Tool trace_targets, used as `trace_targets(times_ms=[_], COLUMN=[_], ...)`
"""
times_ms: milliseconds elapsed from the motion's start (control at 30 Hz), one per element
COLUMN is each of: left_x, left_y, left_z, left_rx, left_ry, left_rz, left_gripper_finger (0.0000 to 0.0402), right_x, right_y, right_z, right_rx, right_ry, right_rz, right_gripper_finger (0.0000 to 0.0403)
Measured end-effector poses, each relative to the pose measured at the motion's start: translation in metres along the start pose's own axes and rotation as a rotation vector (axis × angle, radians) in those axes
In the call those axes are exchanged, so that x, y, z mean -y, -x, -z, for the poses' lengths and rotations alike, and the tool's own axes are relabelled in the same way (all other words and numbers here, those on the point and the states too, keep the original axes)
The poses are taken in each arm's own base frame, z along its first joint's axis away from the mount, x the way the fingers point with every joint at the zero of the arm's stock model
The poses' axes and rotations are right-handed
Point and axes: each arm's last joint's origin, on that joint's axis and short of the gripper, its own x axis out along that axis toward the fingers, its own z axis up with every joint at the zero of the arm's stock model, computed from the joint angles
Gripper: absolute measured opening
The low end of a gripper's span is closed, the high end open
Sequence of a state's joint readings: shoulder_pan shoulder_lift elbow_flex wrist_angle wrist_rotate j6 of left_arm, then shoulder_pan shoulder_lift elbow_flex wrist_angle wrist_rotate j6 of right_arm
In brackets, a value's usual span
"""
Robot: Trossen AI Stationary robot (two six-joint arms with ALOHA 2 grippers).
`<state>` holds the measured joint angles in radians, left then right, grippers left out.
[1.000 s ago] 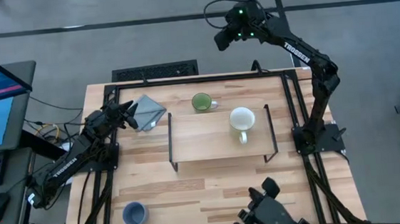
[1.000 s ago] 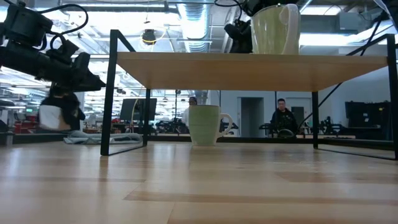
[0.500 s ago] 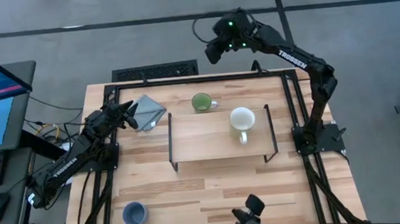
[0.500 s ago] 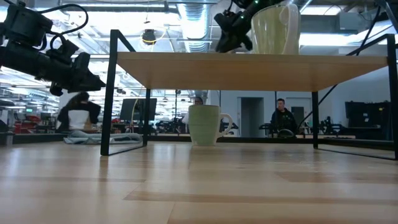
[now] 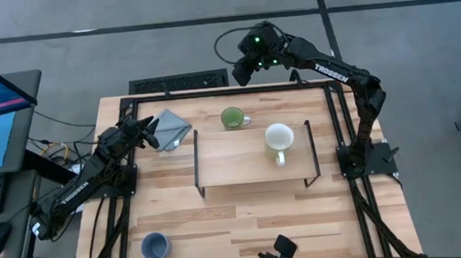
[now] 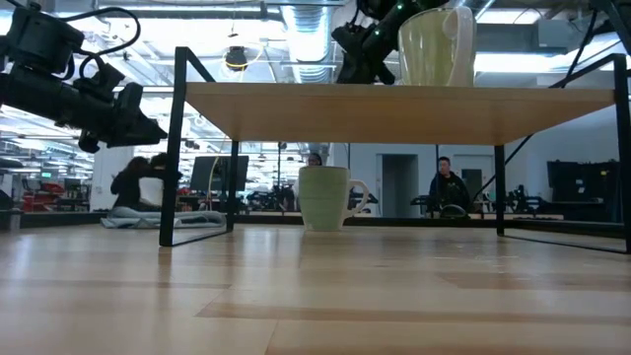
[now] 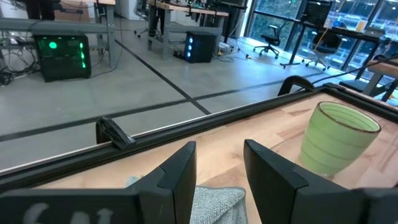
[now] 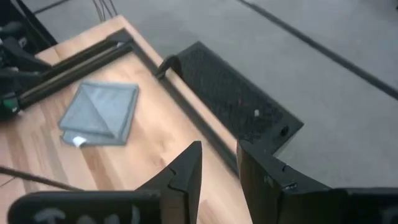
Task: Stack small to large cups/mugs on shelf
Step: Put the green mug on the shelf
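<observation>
**Two mugs off the shelf, one on it, both grippers holding nothing**

At the left edge of the light wooden table (image 5: 246, 218), the left gripper (image 5: 150, 129) is hovering well above the left edge of the folded grey cloth (image 5: 170, 128). Its two dark fingers (image 7: 177, 174) are standing a narrow gap apart and are gripping nothing. At the near left corner of the table, the small blue handled mug (image 5: 154, 247) is standing upright, well apart from everything else.

In the middle, the low light-wood shelf on thin black wire legs (image 5: 233, 158) is carrying only the cream-white handled mug (image 5: 278, 137), which is sitting upright on its right part. The small green handled mug (image 5: 232, 117) is standing on the table just beyond the far edge of the shelf.

Further right and far, the right gripper (image 5: 241, 72) is hanging high beyond the far table edge, above the black perforated metal plate (image 8: 236, 102). Its fingers (image 8: 186, 171) are also narrowly apart and empty.
</observation>
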<state>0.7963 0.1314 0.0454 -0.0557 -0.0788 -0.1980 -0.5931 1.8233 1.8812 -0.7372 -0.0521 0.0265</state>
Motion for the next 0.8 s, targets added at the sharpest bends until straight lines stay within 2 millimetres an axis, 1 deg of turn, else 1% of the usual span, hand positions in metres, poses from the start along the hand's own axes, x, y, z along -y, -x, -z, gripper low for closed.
trace_targets(times_ms=[100,467,633,800], left_x=[0.000,0.000,0.000,0.000], left_y=[0.000,0.000,0.000,0.000], left_z=[0.000,0.000,0.001,0.001], left_rx=[-0.004,-0.008,-0.009,-0.009], left_ry=[0.000,-0.002,-0.002,0.006], left_rz=[0.000,-0.001,-0.001,-0.001], left_gripper_finger=[0.0125,0.0125,0.0125,0.0125], right_x=[-0.004,-0.024,-0.029,-0.028], right_y=[0.000,0.000,0.000,0.000], right_z=[0.000,-0.002,-0.003,-0.003], right_rx=[0.000,0.024,0.037,0.036], right_ry=[-0.020,0.012,0.017,0.010], right_rz=[-0.008,-0.046,-0.058,-0.055], right_gripper_finger=[0.0123,0.0130,0.0149,0.0181])
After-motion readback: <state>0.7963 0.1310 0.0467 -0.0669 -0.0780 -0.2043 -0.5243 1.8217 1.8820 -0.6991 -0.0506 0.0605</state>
